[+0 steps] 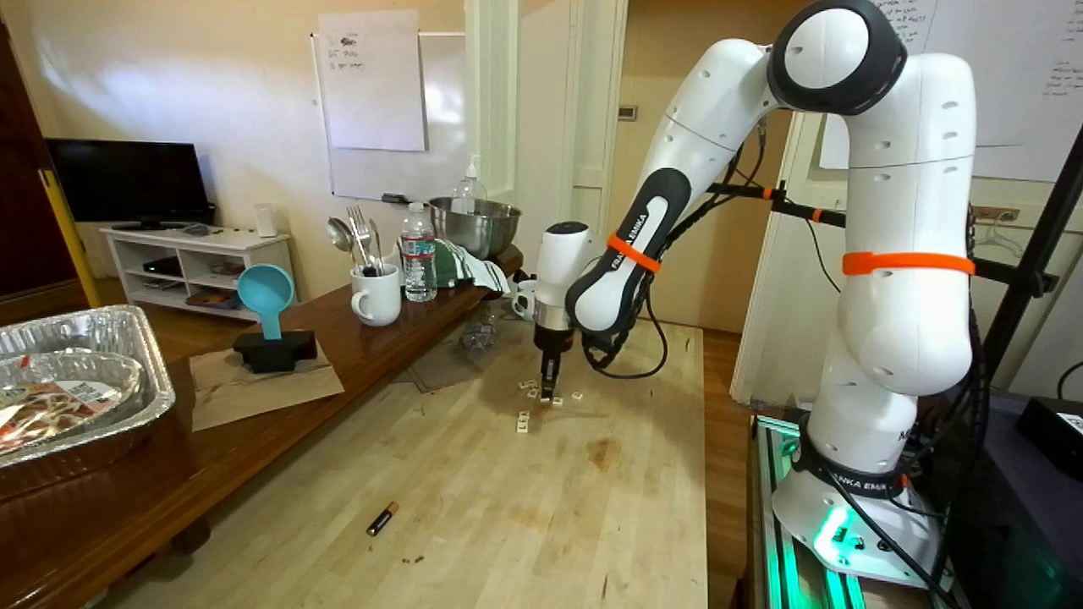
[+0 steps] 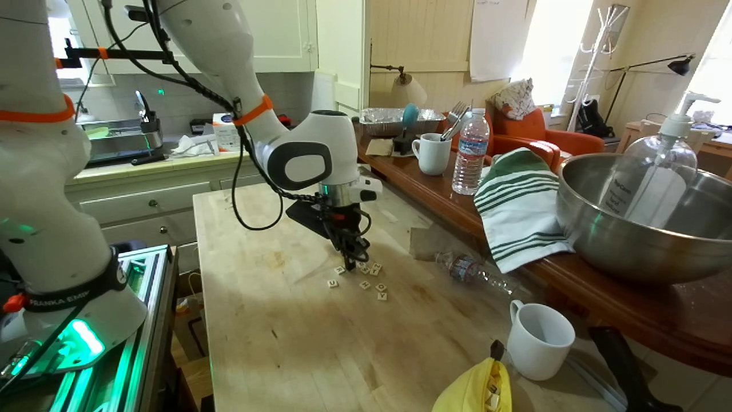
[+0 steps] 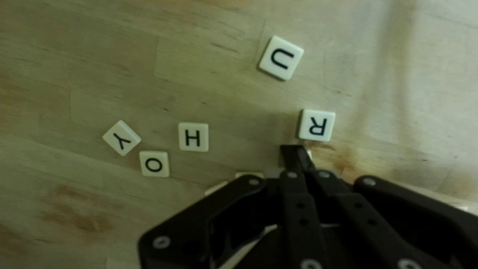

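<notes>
My gripper (image 3: 298,158) is shut, its black fingertips together and pointing down at the wooden table among small cream letter tiles. No tile shows clearly between the fingertips. The R tile (image 3: 317,125) lies nearest, just beyond the tips. The U tile (image 3: 281,58) is farther off. The H tile (image 3: 193,137), O tile (image 3: 154,164) and Y tile (image 3: 121,138) lie to the left in the wrist view. Other tiles are partly hidden behind the fingers, including a white edge beside the tips. The gripper also shows low over the tiles in both exterior views (image 1: 548,394) (image 2: 350,265).
A battery (image 1: 382,518) lies on the table (image 1: 592,524). A crushed bottle (image 2: 472,272), white mug (image 2: 540,340), yellow pouch (image 2: 472,389) and black-handled utensil (image 2: 626,366) are along one side. The raised brown ledge holds a steel bowl (image 2: 646,240), towel (image 2: 517,212), bottle (image 2: 472,151) and cutlery mug (image 2: 432,154).
</notes>
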You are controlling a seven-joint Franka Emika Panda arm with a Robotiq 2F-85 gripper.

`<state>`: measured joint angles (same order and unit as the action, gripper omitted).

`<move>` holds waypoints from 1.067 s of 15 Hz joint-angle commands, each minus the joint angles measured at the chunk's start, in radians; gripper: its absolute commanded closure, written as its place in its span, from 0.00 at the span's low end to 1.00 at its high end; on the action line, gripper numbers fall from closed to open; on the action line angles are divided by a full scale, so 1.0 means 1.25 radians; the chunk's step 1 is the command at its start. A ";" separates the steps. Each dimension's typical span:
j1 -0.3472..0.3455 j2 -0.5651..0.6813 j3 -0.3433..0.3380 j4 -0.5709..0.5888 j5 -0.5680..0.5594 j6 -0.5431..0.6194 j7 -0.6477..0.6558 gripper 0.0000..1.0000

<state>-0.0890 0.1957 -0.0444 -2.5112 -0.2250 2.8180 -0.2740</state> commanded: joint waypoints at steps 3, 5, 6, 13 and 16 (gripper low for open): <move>0.012 0.041 0.020 0.025 0.050 -0.017 0.021 1.00; 0.015 0.044 0.025 0.027 0.061 -0.019 0.030 1.00; 0.018 0.043 0.027 0.028 0.064 -0.019 0.036 1.00; 0.031 0.048 0.036 0.035 0.084 -0.020 0.067 1.00; 0.033 0.048 0.042 0.038 0.097 -0.025 0.076 1.00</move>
<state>-0.0606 0.2142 -0.0007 -2.4850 -0.1339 2.8173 -0.2013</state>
